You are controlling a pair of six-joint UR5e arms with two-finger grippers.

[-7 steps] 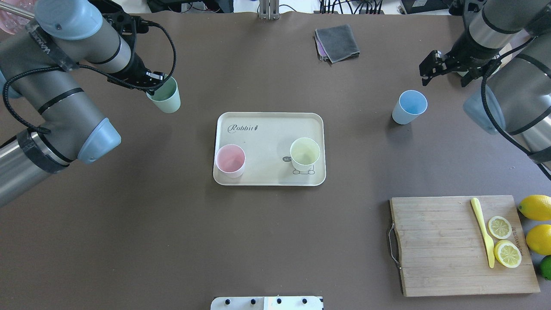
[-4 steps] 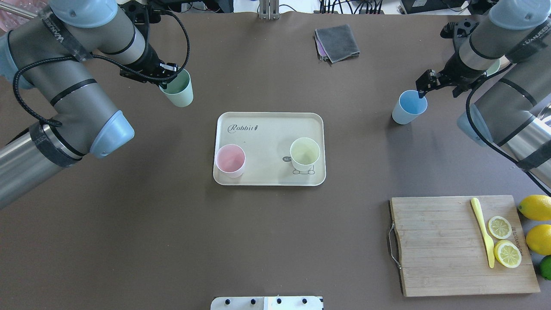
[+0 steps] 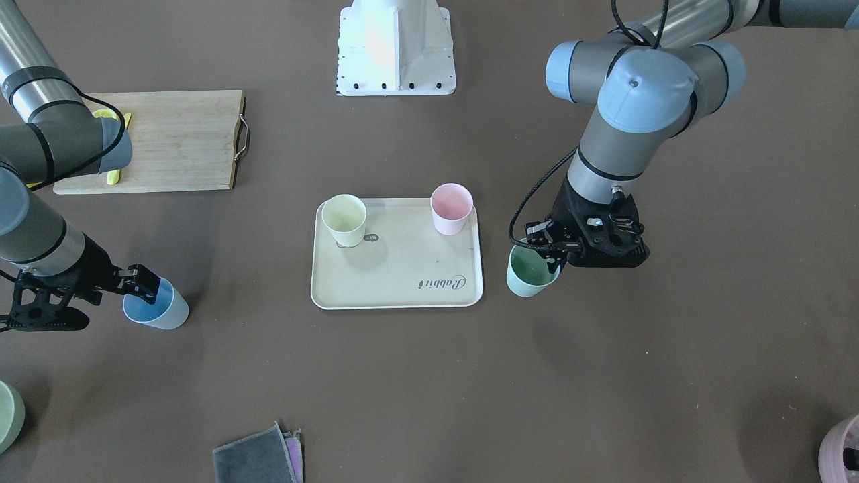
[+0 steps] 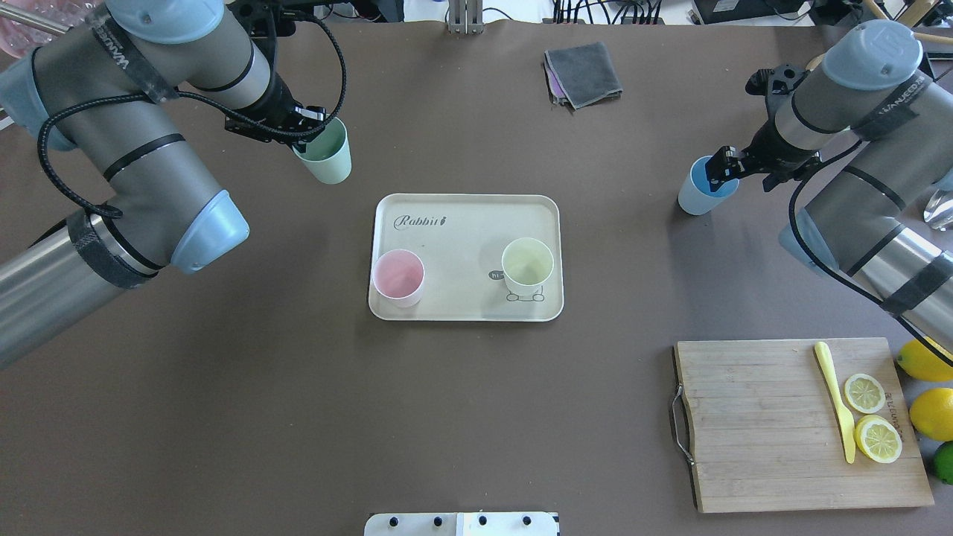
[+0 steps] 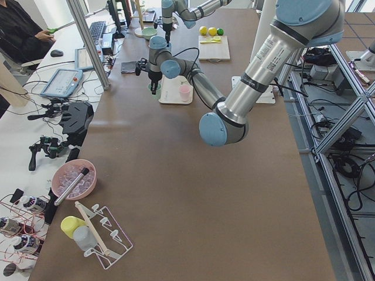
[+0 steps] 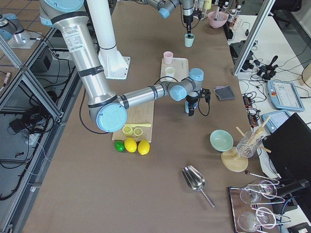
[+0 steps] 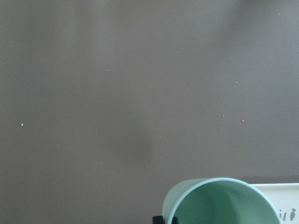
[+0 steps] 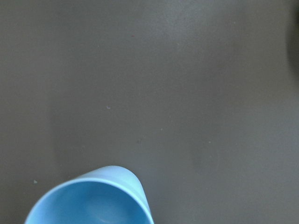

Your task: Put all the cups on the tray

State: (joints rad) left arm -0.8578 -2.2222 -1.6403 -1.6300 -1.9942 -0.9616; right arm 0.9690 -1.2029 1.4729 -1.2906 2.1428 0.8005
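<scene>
The beige tray [image 4: 461,242] lies mid-table and also shows in the front view [image 3: 396,261]. On it stand the pale pink cup [image 4: 398,277] and the pale yellow cup [image 4: 527,266]. My left gripper [image 4: 309,132] is shut on the rim of the mint green cup [image 4: 326,156], holding it off the table just beyond the tray's back left corner. The cup fills the bottom of the left wrist view [image 7: 219,203]. My right gripper [image 4: 721,173] is open, its fingers astride the rim of the light blue cup [image 4: 700,197], which stands on the table.
A wooden cutting board [image 4: 752,417] with lemon slices and a yellow knife lies at the front right, with whole lemons [image 4: 927,359] beside it. A folded grey cloth [image 4: 583,73] lies at the back. A green bowl [image 3: 7,412] and a pink bowl [image 3: 842,446] sit at the far corners.
My left gripper carried the green cup rightward toward the tray. My right gripper moved left and down from beside the blue cup onto its rim.
</scene>
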